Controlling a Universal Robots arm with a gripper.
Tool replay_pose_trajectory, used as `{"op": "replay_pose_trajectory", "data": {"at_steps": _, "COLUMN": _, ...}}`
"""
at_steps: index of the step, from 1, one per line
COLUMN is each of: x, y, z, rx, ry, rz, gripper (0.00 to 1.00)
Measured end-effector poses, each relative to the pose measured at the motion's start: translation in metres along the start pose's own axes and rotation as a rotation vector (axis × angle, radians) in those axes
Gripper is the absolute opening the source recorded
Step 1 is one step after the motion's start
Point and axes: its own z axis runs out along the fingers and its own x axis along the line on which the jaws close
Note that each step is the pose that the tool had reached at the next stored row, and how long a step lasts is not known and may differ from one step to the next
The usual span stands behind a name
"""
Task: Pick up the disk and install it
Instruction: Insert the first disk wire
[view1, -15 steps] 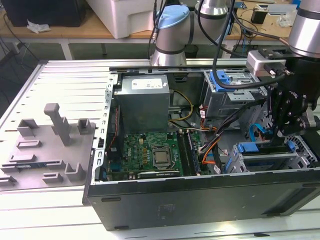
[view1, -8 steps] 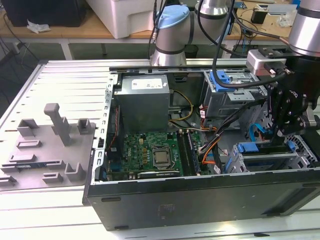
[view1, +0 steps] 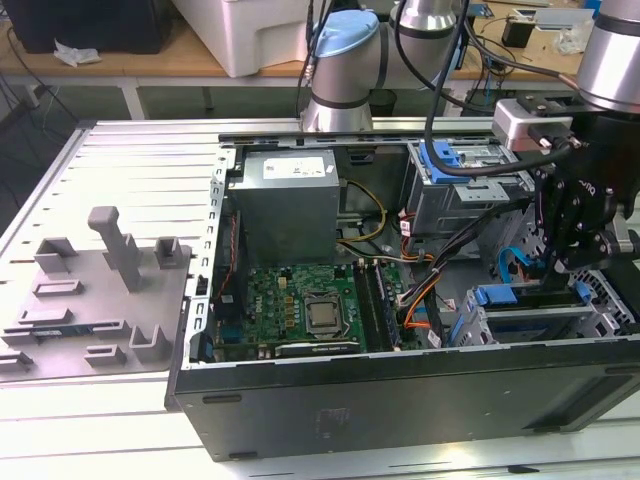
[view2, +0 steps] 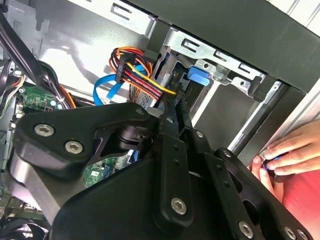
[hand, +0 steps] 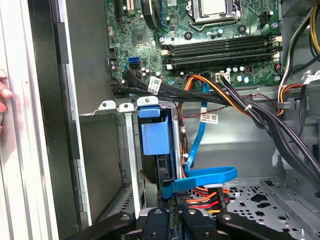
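First wrist view: the disk (hand: 150, 137), blue frame showing, stands on edge in the drive cage of the open computer case.

I read the disk as already down in its slot, with my hand (hand: 172, 202) right at its near end; the two black fingers sit close together around the edge of the blue frame, though whether they truly pinch it I cannot tell. I judge it a stiff, fairly heavy metal slab, smooth on its faces and unkind to knocks, so the plastic frame's edges are the place to hold, not the label. A blue flat cable (hand: 202, 177) and red-orange power wires (hand: 207, 196) lie just beside the fingers. Beyond is the green circuit board (hand: 210, 30). A person's hand (view2: 287, 155) is beyond the case rim (hand: 47, 125).
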Motion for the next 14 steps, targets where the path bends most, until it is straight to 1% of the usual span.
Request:
{"op": "replay_pose_trajectory", "data": {"at_steps": 4, "x": 0.0001, "y": 0.0, "z": -0.0003, "rx": 0.0021, "ry": -0.0006, "rz": -0.014, "gripper": 0.17}}
{"op": "replay_pose_trajectory", "data": {"at_steps": 7, "x": 0.0001, "y": 0.0005, "z": -0.0003, "rx": 0.0054, "ry": -0.0008, "rz": -0.037, "gripper": 0.17}}
{"op": "replay_pose_trajectory", "data": {"at_steps": 14, "x": 0.001, "y": 0.0006, "z": -0.0002, "rx": 0.0054, "ry": -0.0009, "rz": -0.038, "gripper": 0.17}}
